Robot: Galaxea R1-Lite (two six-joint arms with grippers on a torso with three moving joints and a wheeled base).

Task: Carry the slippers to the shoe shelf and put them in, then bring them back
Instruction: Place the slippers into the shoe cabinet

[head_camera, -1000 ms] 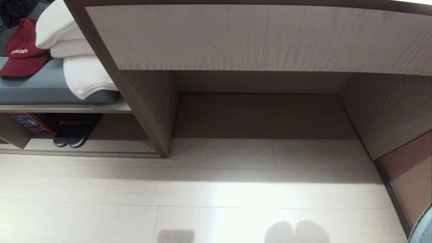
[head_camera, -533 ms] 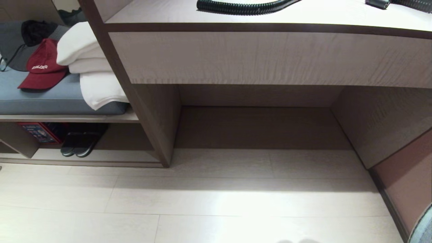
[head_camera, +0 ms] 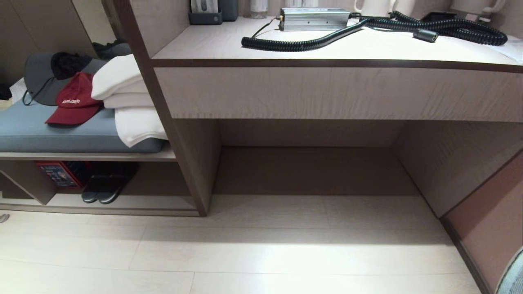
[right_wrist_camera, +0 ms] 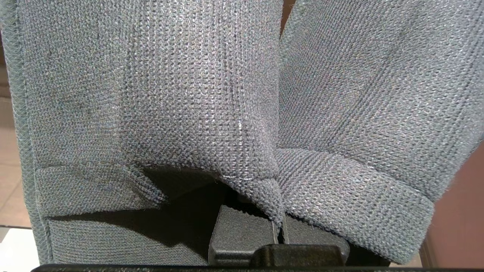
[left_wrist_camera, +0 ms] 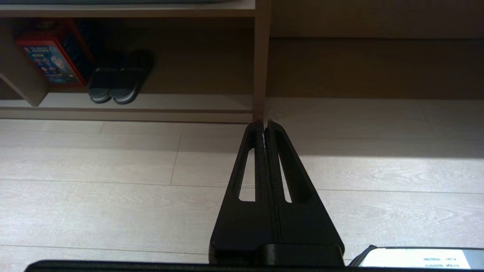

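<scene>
The grey-blue knitted slippers (right_wrist_camera: 151, 94) fill the right wrist view, hanging side by side. My right gripper (right_wrist_camera: 280, 234) is shut on the fabric where their toe bands meet, and the cloth hides its fingertips. In the head view only a grey-blue edge of the slippers (head_camera: 512, 273) shows at the bottom right corner. The shoe shelf (head_camera: 122, 204) is the low cubby under the bench at the left, also seen as the shoe shelf (left_wrist_camera: 170, 107) in the left wrist view. My left gripper (left_wrist_camera: 264, 122) hangs shut and empty over the pale floor, pointing at the post beside the cubby.
A black pair of slippers (head_camera: 106, 190) and a red box (head_camera: 61, 173) sit inside the cubby. Above it a cushioned bench holds a red cap (head_camera: 75, 102) and folded white towels (head_camera: 126, 102). The long desk counter (head_camera: 327, 94) carries a coiled black cable (head_camera: 367, 28). A brown panel (head_camera: 490, 224) bounds the right.
The head view has tilted upward, so the whole scene has slid down. The desk top with its cable has come into view and the shadows on the floor have left it.
</scene>
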